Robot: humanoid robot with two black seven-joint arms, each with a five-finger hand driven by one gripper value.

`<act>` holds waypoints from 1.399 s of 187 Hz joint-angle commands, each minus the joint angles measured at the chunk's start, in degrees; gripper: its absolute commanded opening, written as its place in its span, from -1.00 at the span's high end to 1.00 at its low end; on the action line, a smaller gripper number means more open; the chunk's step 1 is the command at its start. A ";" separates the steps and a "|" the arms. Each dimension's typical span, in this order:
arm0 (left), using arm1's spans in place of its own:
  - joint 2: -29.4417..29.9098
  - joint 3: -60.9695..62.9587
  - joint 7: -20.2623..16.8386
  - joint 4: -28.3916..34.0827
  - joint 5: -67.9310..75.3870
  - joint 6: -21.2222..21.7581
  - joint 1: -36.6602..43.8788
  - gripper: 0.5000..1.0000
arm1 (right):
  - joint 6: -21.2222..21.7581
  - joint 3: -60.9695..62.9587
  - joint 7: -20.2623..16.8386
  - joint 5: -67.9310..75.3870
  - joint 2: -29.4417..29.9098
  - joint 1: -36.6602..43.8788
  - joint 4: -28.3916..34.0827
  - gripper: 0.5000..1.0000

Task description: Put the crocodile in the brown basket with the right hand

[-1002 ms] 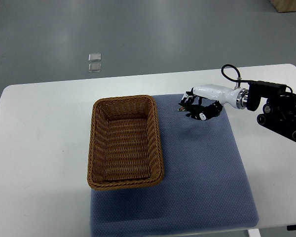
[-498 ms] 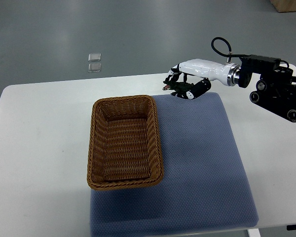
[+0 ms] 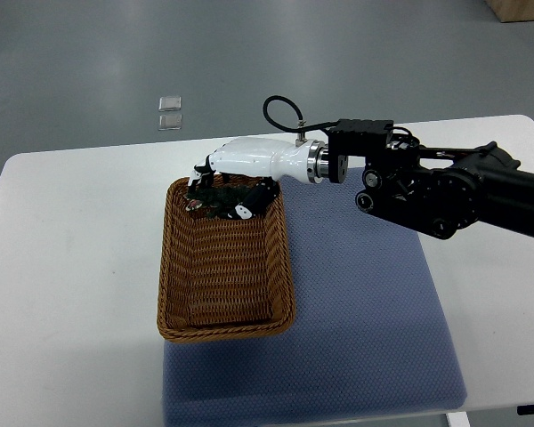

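Over the far end of the brown woven wicker basket [image 3: 227, 330], the robot's white right hand [image 3: 236, 173] hung with its dark-tipped fingers [image 3: 242, 211] curled down around the small dark green toy crocodile [image 3: 215, 196]. The crocodile sat inside that grasp, above the basket's far rim and its inner floor; whether it touched the weave could not be told. The black jointed right arm [image 3: 445, 191] reached in from the right edge, with a black cable loop [image 3: 280, 105] rising near the wrist. The rectangular basket stood on the left part of a blue-grey fabric mat [image 3: 365, 311], spread on a white rounded table [image 3: 71, 267]. Beyond the table, two small clear square pieces [image 3: 170, 113] lay on the grey floor.
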 commanded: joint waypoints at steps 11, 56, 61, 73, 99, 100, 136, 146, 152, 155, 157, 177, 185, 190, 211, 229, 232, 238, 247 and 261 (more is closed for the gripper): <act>0.00 0.00 0.00 0.00 0.00 0.00 -0.01 -1.00 | -3.36 -6.42 -0.23 -1.66 1.51 0.82 -0.78 1.00; 0.00 0.00 0.00 0.00 0.00 0.00 -0.01 -1.00 | -8.11 -11.43 -0.49 -1.75 4.68 -0.06 -2.63 1.00; 0.00 0.00 0.00 0.00 0.00 0.00 -0.01 -1.00 | -8.29 -11.43 -0.49 -1.75 4.68 -0.15 -2.63 1.00; 0.00 0.00 0.00 0.00 0.00 0.00 -0.01 -1.00 | -8.55 -11.43 -0.49 -1.66 4.76 -0.24 -2.63 1.00; 0.00 0.00 0.00 0.00 0.00 0.00 -0.01 -1.00 | -8.99 -11.26 -0.58 -1.22 4.76 -0.32 -2.63 -0.21; 0.00 0.00 0.00 0.00 0.00 0.00 -0.01 -1.00 | -8.99 -11.26 -0.58 -1.22 4.76 -0.32 -2.63 -0.30; 0.00 0.00 0.00 0.00 0.00 0.00 -0.01 -1.00 | -8.90 -10.99 -0.58 -0.60 4.50 -0.24 -2.63 -0.70; 0.00 0.00 0.00 0.00 0.00 0.00 -0.01 -1.00 | -8.90 -10.91 -0.58 -0.43 4.32 -0.15 -2.54 -0.71; 0.00 0.00 0.00 0.00 0.00 0.00 -0.01 -1.00 | -8.90 -10.91 -0.58 -0.25 3.97 -0.15 -2.45 -0.71; 0.00 0.00 0.00 0.00 0.00 0.00 -0.01 -1.00 | -8.90 -10.82 -0.58 -0.25 3.80 -0.15 -2.37 -0.71; 0.00 0.00 0.00 0.00 0.00 0.00 -0.01 -1.00 | -8.90 -10.82 -0.58 -0.17 3.71 -0.15 -2.45 -0.71; 0.00 0.00 0.00 0.00 0.00 0.00 -0.01 -1.00 | -8.55 -10.38 -0.67 0.98 2.21 -0.15 -2.37 -0.70; 0.00 0.00 0.00 0.00 0.00 0.00 -0.01 -1.00 | -8.20 -9.50 -0.67 3.00 1.60 -0.15 -2.37 -0.70; 0.00 0.00 0.00 0.00 0.00 0.00 -0.01 -1.00 | -8.02 -8.89 -0.75 4.40 1.34 -0.15 -2.37 -0.70; 0.00 0.00 0.00 0.00 0.00 0.00 -0.01 -1.00 | -3.02 -4.23 -2.07 12.57 -1.03 -0.24 -2.45 -0.70; 0.00 0.00 0.00 0.00 0.00 0.00 -0.01 -1.00 | 2.44 2.63 -4.27 20.84 -3.50 -1.73 -2.54 -0.70; 0.00 0.00 0.00 0.00 0.00 0.00 -0.01 -1.00 | 3.57 4.38 -4.97 23.03 -3.93 -2.61 -2.63 -0.70; 0.00 0.00 0.00 0.00 0.00 0.00 -0.01 -1.00 | 5.42 7.10 -6.02 26.28 -4.55 -3.92 -2.72 -0.70; 0.00 0.00 0.00 0.00 0.00 0.00 -0.01 -1.00 | 7.80 10.63 -7.61 30.33 -5.52 -5.51 -2.80 -0.70; 0.00 0.00 0.00 0.00 0.00 0.00 -0.01 -1.00 | 11.40 16.08 -10.25 36.31 -7.37 -7.97 -3.16 -0.70</act>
